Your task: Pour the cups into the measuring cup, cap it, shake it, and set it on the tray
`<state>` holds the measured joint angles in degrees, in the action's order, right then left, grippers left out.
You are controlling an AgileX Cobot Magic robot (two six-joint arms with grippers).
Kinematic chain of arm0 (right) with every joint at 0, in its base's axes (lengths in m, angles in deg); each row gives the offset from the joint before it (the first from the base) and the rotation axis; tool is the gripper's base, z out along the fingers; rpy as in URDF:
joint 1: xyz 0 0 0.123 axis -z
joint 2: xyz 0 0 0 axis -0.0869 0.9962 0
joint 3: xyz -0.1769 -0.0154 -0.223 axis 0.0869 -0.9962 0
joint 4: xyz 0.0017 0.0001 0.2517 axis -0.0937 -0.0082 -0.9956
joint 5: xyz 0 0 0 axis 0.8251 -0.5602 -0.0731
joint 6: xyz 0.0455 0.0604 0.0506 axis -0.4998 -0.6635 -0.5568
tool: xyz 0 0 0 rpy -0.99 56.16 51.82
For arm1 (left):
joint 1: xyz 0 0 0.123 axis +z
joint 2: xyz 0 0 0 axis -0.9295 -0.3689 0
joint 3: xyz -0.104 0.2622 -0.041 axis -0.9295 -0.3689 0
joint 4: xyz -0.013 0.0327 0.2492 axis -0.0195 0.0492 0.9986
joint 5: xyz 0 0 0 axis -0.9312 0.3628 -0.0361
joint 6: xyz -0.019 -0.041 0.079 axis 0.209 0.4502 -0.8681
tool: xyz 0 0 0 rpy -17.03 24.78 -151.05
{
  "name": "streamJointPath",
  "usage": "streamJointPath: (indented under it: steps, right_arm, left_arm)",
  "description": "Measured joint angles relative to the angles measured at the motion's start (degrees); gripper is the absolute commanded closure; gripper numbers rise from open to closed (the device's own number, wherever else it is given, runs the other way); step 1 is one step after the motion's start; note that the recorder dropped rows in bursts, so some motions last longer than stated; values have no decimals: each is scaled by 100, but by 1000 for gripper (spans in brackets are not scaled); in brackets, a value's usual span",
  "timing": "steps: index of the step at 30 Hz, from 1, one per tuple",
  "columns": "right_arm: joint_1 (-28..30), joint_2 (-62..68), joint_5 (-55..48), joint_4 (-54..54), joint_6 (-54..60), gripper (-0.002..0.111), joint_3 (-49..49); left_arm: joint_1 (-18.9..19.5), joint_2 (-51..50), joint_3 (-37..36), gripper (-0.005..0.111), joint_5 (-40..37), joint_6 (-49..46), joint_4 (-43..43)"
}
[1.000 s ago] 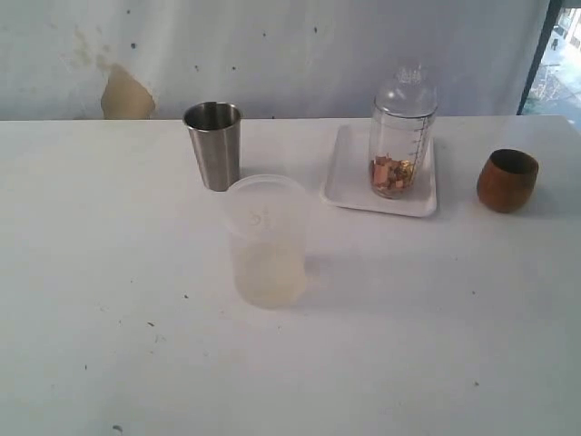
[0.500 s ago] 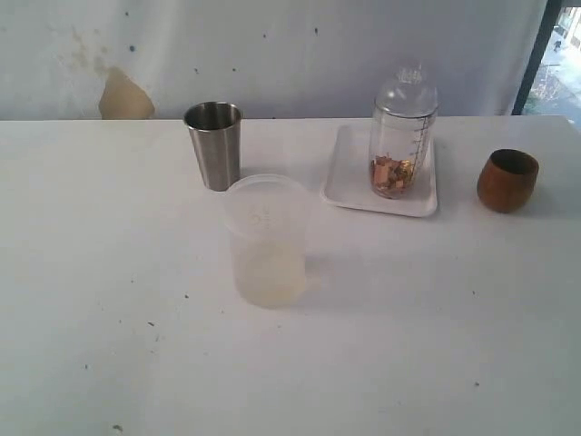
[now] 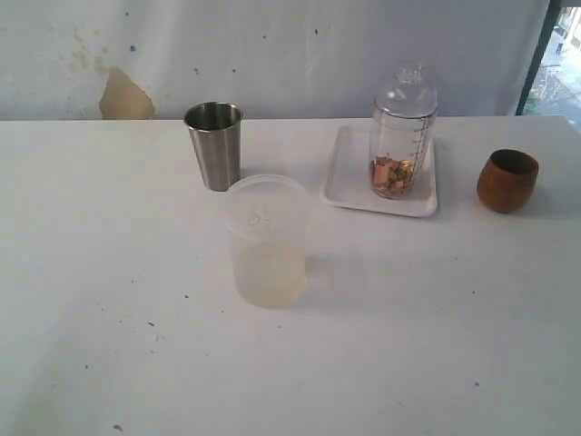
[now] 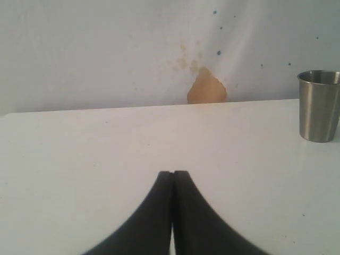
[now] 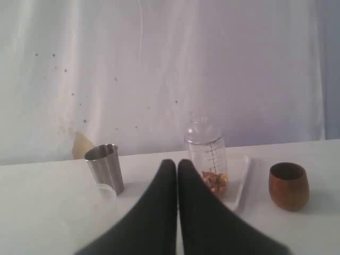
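Exterior view: measuring cup (image 3: 400, 145) is seen capped, upright on the tray (image 3: 349, 186), its fill settled, so the task is judged done; no gripper is shown. Left wrist view: left gripper (image 4: 173, 174) is pressed shut on nothing, steel tumbler (image 4: 319, 106) well ahead of it. Right wrist view: right gripper (image 5: 177, 163) is likewise clamped empty, measuring cup beyond its tips, untouched.

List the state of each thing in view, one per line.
Measuring cup: capped, upright on the tray, coloured bits inside.
Tray: holding the measuring cup.
Steel tumbler: upright on table.
Wooden cup: upright on table.
Frosted container: upright on table.
Left gripper: shut, empty.
Right gripper: shut, empty.
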<state>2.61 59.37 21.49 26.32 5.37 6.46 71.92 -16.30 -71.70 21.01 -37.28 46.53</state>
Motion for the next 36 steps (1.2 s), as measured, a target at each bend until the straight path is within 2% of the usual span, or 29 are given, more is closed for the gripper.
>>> streamJointPath:
  steps: [24,30,33,36]
  right_arm:
    - [0,0,0,11,0,108,0]
    - [0,0,0,721,0,108,0]
    - [107,0,274,1250,-73,108,-9]
    - [304,10,1122,1469,-99,108,-327]
  left_arm:
    - [0,0,0,107,-130,-99,-142]
    - [0,0,0,107,-130,-99,-142]
    - [0,0,0,107,-130,-99,-142]
    - [0,0,0,107,-130,-99,-142]
